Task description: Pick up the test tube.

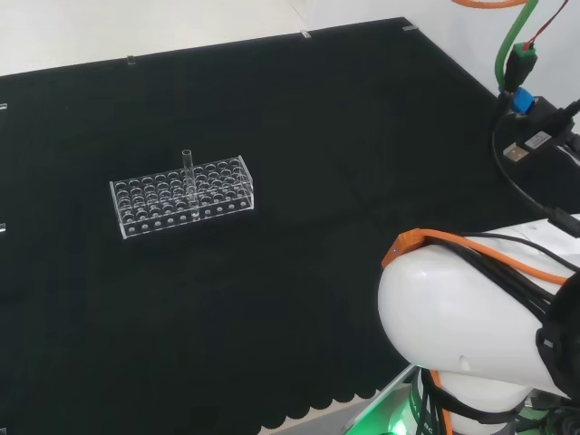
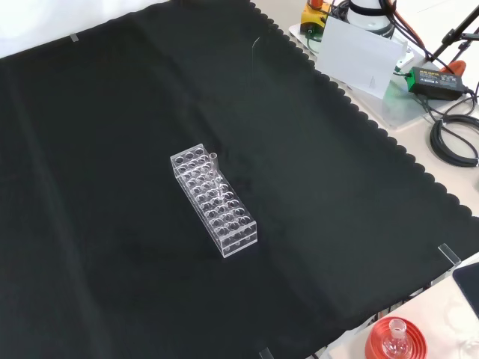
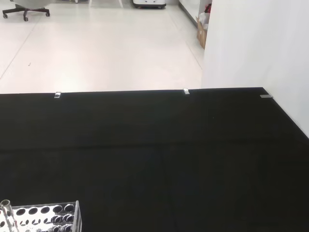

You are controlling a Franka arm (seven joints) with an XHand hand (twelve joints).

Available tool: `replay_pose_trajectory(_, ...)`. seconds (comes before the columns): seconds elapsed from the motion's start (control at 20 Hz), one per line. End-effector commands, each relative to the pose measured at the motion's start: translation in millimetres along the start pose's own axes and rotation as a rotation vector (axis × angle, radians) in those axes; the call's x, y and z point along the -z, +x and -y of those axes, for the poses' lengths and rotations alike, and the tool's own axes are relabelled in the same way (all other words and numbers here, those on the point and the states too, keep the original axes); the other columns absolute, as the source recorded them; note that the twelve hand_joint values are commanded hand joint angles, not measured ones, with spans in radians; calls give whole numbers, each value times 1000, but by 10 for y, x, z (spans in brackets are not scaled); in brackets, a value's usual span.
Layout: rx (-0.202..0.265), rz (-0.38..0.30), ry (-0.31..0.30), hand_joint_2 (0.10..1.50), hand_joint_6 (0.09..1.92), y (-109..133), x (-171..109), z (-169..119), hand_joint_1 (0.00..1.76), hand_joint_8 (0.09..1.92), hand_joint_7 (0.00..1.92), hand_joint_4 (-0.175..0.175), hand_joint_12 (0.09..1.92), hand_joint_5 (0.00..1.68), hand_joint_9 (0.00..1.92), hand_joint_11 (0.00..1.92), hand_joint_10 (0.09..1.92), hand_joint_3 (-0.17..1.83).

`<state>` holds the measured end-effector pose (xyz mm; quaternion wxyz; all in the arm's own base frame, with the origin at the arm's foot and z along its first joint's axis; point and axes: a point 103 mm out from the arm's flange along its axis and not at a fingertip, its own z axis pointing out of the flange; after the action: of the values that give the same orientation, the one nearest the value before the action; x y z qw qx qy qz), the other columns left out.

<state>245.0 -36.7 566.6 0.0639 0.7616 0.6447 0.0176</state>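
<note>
A clear test tube [image 1: 188,169] stands upright in a clear plastic rack [image 1: 181,196] with several rows of holes, on the black cloth left of centre in the head view. In the front view the rack [image 2: 215,200] lies mid-cloth, with the tube [image 2: 214,165] near its middle. The wrist view catches a corner of the rack [image 3: 46,218] and the tube's top [image 3: 7,214]. The arm's white link [image 1: 471,317] sits at the lower right of the head view, well apart from the rack.
Black cloth [image 1: 299,136] spreads wide around the rack. A red ribbed stand carrying a small flask [image 2: 395,340] sits off the cloth's near edge in the front view. Cables and a power brick [image 2: 438,81] lie beyond the cloth at upper right.
</note>
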Motion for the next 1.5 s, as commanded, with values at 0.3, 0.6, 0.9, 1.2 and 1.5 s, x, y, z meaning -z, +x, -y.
replay_pose_trajectory(0.3, 91, -99, 119, 811, 87, 193, -395, -493, 650, 785, 160, -13, 1351, 227, 116, 0, 944, 371)
replay_pose_trajectory(0.6, 133, -140, 181, 803, 87, 348, -648, -748, 687, 790, 167, 1, 1368, 268, 123, 0, 943, 374)
replay_pose_trajectory(0.9, 179, -157, 249, 801, 87, 520, -909, -943, 702, 792, 148, 32, 1373, 292, 120, 0, 946, 378)
replay_pose_trajectory(1.2, 207, -179, 315, 797, 87, 639, -1157, -1070, 712, 800, 138, 48, 1372, 288, 117, 0, 950, 381)
replay_pose_trajectory(1.5, 219, -217, 406, 779, 87, 758, -1460, -1180, 766, 813, 130, 65, 1358, 327, 103, 0, 955, 383)
